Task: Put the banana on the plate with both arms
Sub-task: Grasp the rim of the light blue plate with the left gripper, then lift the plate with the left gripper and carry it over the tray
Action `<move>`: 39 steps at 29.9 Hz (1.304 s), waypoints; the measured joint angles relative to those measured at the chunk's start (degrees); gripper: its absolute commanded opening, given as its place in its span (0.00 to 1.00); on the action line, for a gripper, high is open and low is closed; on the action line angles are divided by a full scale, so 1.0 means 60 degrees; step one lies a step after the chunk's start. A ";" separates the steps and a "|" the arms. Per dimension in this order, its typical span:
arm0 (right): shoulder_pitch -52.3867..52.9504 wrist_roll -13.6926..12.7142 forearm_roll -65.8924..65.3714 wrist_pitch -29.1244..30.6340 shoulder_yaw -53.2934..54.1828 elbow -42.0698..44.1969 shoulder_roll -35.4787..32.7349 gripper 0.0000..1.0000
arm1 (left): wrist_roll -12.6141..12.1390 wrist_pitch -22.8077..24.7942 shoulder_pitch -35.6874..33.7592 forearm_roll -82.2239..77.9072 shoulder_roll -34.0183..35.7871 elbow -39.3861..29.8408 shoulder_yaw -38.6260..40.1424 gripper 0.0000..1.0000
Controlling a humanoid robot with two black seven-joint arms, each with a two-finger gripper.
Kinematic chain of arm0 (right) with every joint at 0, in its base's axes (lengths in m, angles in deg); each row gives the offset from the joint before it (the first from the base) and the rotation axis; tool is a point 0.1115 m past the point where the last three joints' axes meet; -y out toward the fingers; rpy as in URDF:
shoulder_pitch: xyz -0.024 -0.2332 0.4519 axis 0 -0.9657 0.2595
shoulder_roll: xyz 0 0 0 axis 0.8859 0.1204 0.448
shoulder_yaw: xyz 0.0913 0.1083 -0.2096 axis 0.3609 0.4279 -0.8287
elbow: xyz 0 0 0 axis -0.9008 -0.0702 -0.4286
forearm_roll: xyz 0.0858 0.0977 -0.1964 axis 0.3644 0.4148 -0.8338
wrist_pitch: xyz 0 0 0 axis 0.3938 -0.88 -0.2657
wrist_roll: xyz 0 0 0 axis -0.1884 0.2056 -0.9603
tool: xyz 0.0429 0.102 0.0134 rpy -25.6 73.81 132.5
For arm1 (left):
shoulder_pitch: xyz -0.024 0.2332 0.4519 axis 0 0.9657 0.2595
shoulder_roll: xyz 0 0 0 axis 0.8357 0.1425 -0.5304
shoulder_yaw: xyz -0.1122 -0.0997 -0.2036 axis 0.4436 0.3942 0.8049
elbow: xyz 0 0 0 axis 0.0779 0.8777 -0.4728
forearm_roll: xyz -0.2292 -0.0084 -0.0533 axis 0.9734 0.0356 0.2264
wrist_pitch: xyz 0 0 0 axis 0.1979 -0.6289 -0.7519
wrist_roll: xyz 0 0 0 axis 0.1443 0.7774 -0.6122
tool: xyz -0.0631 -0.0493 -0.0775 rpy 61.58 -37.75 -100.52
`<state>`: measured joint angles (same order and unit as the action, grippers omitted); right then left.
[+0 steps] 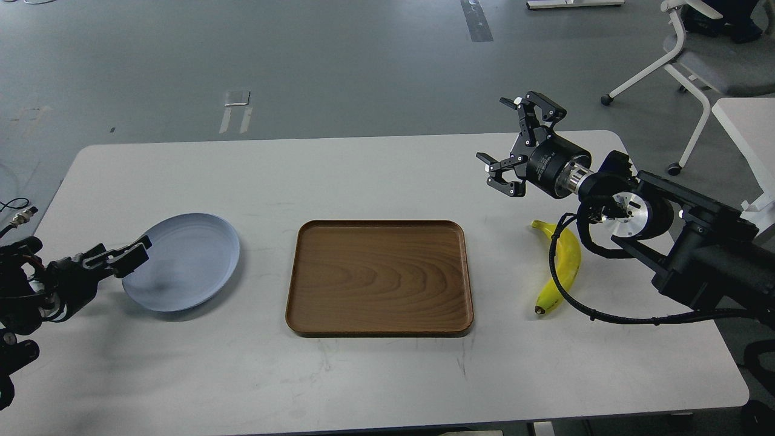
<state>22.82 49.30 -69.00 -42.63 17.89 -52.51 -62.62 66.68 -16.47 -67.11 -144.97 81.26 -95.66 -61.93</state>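
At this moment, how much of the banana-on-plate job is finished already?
Done: the left tool has closed on the plate's left rim, and the plate sits tilted. In hand: the right tool is open and empty above the table. Left: the banana lies on the table right of the tray; grasping and placing remain.

Tray (379, 277): brown wood, grain showing, satin finish. Plate (181, 261): smooth, matt, pale blue-grey, looking like plastic. Table (375, 375): matt white top, showing faint scuffs near the front edge.

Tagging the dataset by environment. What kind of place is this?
Likely a lab or office test space: a plain white table on a bare grey floor, a rolling office chair behind, and only staged props set out: plate, wooden tray, banana.
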 measured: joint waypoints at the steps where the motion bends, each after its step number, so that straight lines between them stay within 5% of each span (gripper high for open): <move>1: 0.0000 0.0000 -0.0004 -0.0016 0.0000 0.0000 0.0004 1.00 | 0.0007 0.0000 0.0051 0.0001 0.0000 0.0001 -0.0004 0.87; 5: 0.0006 0.0000 -0.0008 -0.0039 -0.0005 0.0000 0.0008 1.00 | 0.0013 0.0002 0.0237 -0.0001 0.0000 0.0001 -0.0012 0.87; 8: 0.0006 0.0000 -0.0020 -0.0040 -0.0013 0.0000 0.0009 1.00 | 0.0012 0.0002 0.0292 -0.0011 -0.0002 0.0002 -0.0022 0.74; 12: 0.0005 0.0000 -0.0067 -0.0048 -0.0014 0.0000 0.0009 1.00 | -0.0001 0.0011 0.0299 -0.0013 -0.0019 0.0002 -0.0025 0.32; 16: -0.0017 0.0003 -0.0120 -0.0053 -0.0014 0.0000 0.0009 1.00 | -0.0010 0.0076 0.0302 -0.0013 -0.0020 0.0001 -0.0025 0.02; 28: -0.0022 0.0023 -0.0126 -0.0183 -0.0002 -0.0012 0.0009 1.00 | -0.0034 0.0100 0.0343 -0.0011 -0.0003 0.0013 -0.0019 0.00; 34: -0.0004 0.0031 -0.0126 -0.0201 0.0008 -0.0005 0.0008 1.00 | 0.0735 0.0079 0.0169 0.0191 0.0100 -0.0123 0.0145 0.00; 39: -0.0001 0.0056 -0.0126 -0.0201 0.0015 -0.0008 -0.0041 1.00 | 0.0804 0.0096 -0.0414 0.0771 0.0537 -0.0715 0.0178 0.00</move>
<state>22.81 49.63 -69.76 -43.84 17.98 -52.56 -62.86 71.51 -15.89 -69.60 -140.35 84.47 -99.95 -60.86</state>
